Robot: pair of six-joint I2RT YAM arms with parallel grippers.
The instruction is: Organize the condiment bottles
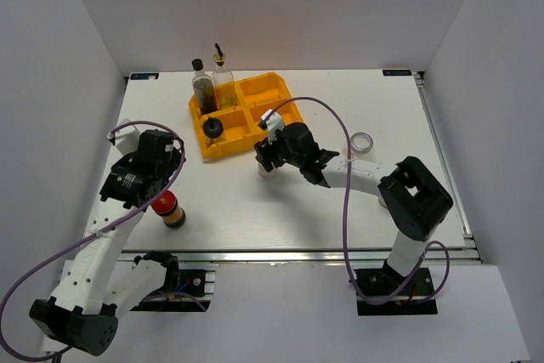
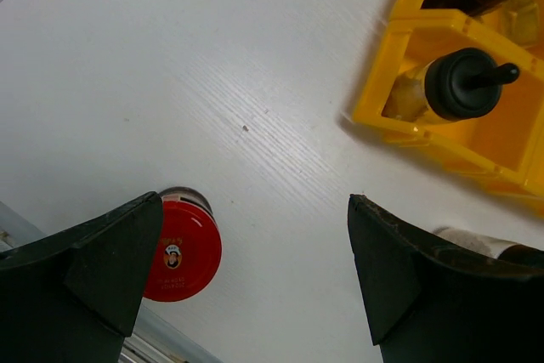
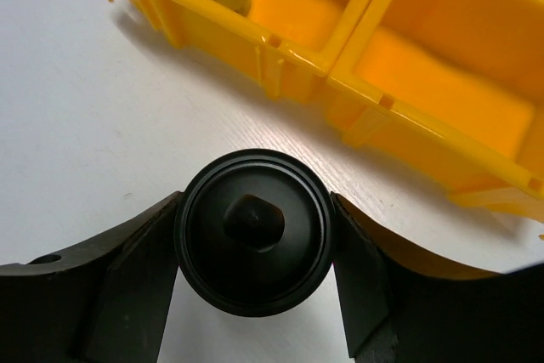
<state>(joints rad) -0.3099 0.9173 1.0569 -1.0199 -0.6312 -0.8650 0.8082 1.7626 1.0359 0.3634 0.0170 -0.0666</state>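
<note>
My right gripper (image 1: pixel 265 159) is shut on a black-capped shaker (image 3: pixel 253 231), one finger on each side of its cap, just in front of the yellow tray (image 3: pixel 280 48). In the top view the tray (image 1: pixel 263 91) holds a tall dark black-capped bottle (image 1: pixel 202 87), a clear gold-spouted bottle (image 1: pixel 223 74) and another black-capped shaker (image 1: pixel 212 128), which also shows in the left wrist view (image 2: pixel 463 82). My left gripper (image 2: pixel 255 210) is open and empty above the table. The red-lidded jar (image 2: pixel 180 252) stands beside its left finger and also shows in the top view (image 1: pixel 170 207).
A pale ring-shaped object lies on the table to the right of the right arm. A pale round object (image 2: pixel 476 240) shows partly behind my left gripper's right finger. The tray's right compartments (image 1: pixel 272 116) hold nothing.
</note>
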